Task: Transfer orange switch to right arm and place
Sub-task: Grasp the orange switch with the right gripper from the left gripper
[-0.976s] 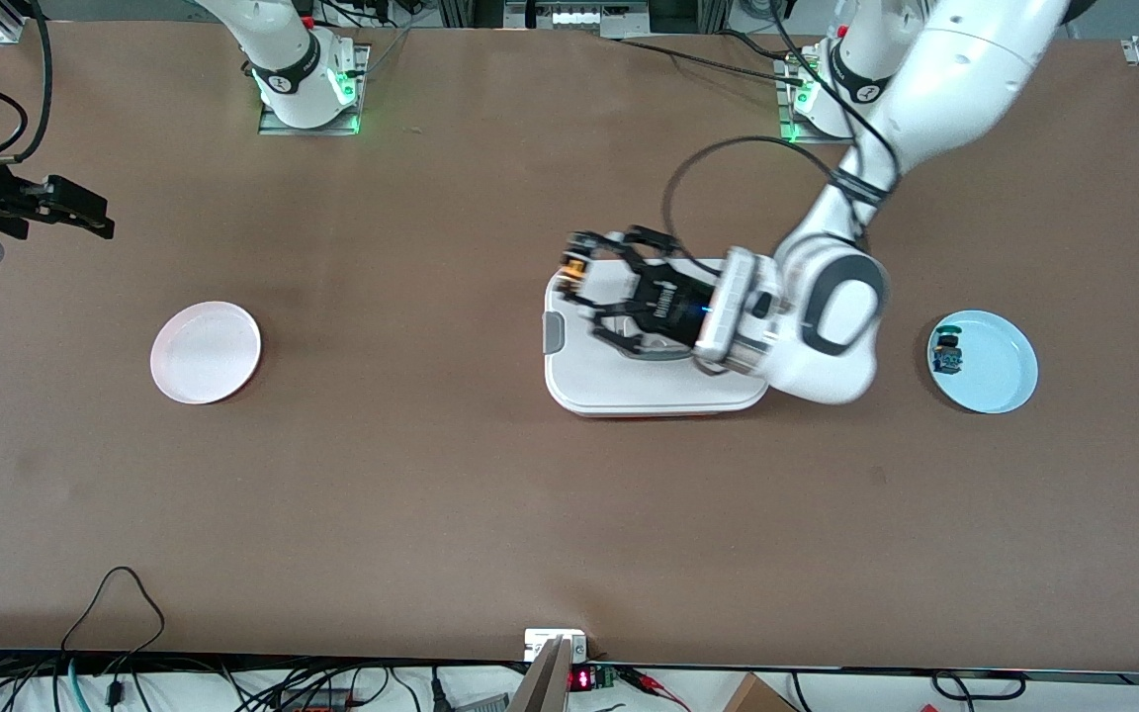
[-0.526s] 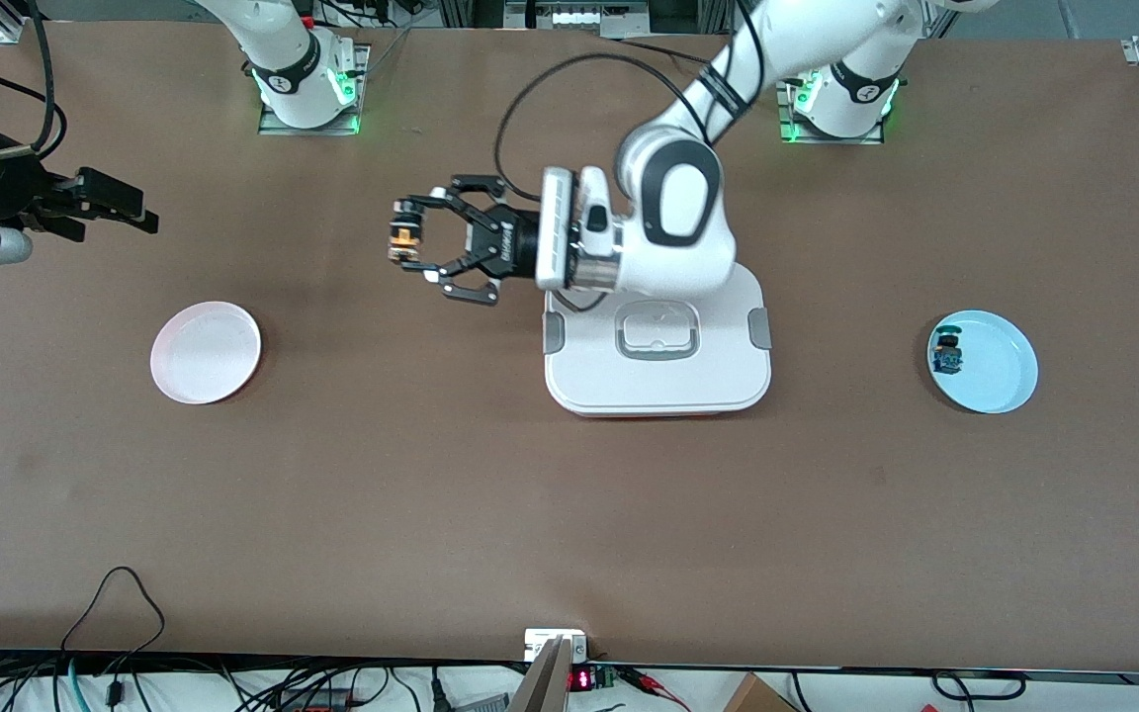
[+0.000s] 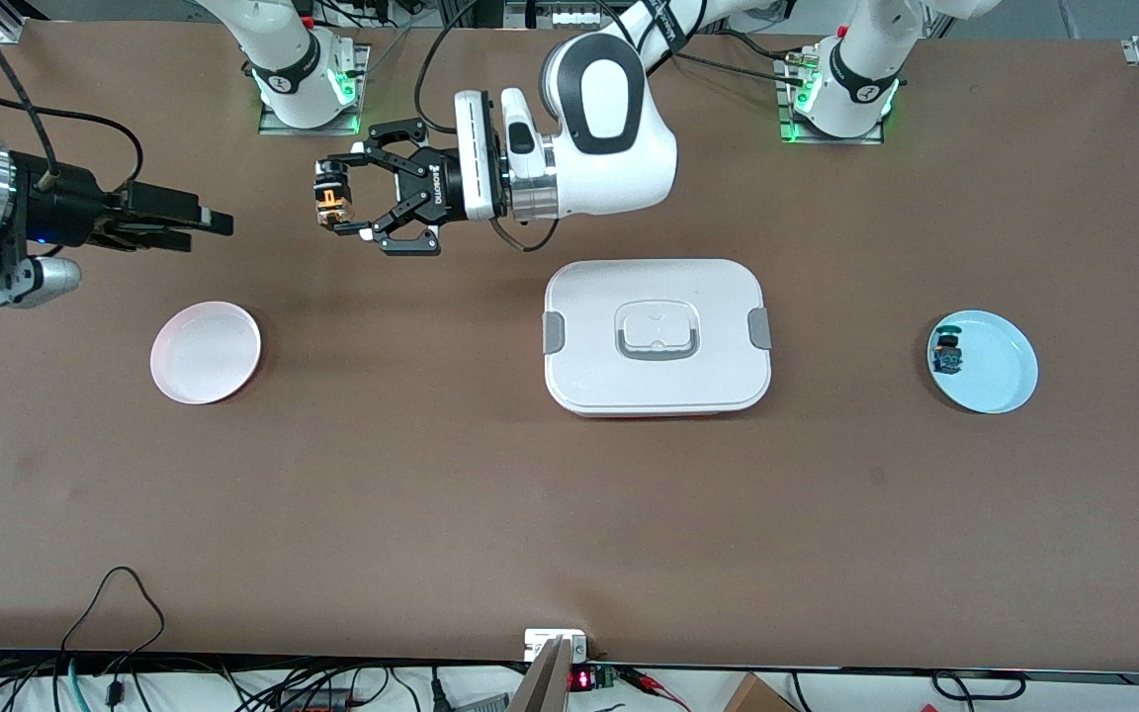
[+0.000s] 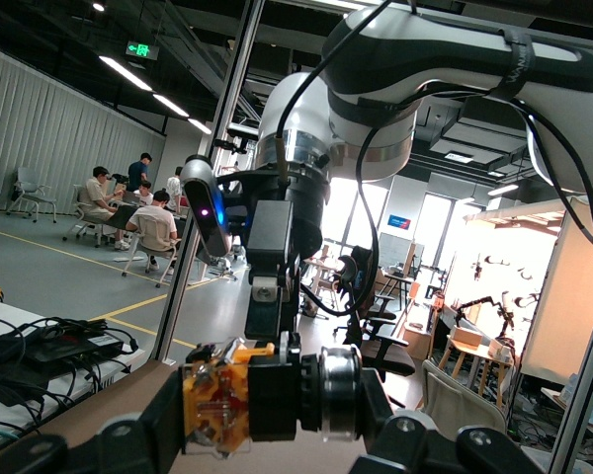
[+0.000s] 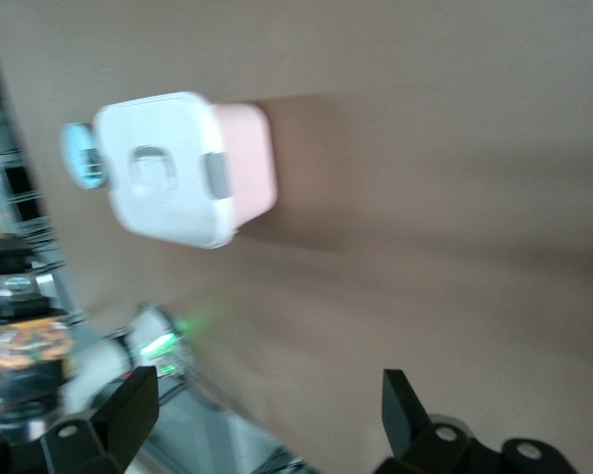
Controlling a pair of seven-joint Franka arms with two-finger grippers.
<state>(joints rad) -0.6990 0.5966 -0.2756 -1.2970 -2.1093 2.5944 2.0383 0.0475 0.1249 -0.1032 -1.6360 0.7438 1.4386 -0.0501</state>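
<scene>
My left gripper point(image 3: 334, 205) is shut on the orange switch point(image 3: 332, 201), holding it level in the air over the bare table between the white box and the right arm's base. In the left wrist view the switch point(image 4: 222, 410) fills the gap between the fingers, orange body at one end, black and silver button at the other. My right gripper point(image 3: 199, 222) is open and empty, turned sideways in the air above the pink plate's end of the table, pointing toward the left gripper. Its view shows the orange switch point(image 5: 20, 351) at the edge.
A pink plate point(image 3: 206, 352) lies toward the right arm's end. A white lidded box point(image 3: 657, 336) sits mid-table. A light blue plate point(image 3: 983, 360) toward the left arm's end holds the blue-green switch point(image 3: 947, 353).
My left gripper has carried the orange switch from over the white box toward the right arm's end. My right gripper has moved inward toward it.
</scene>
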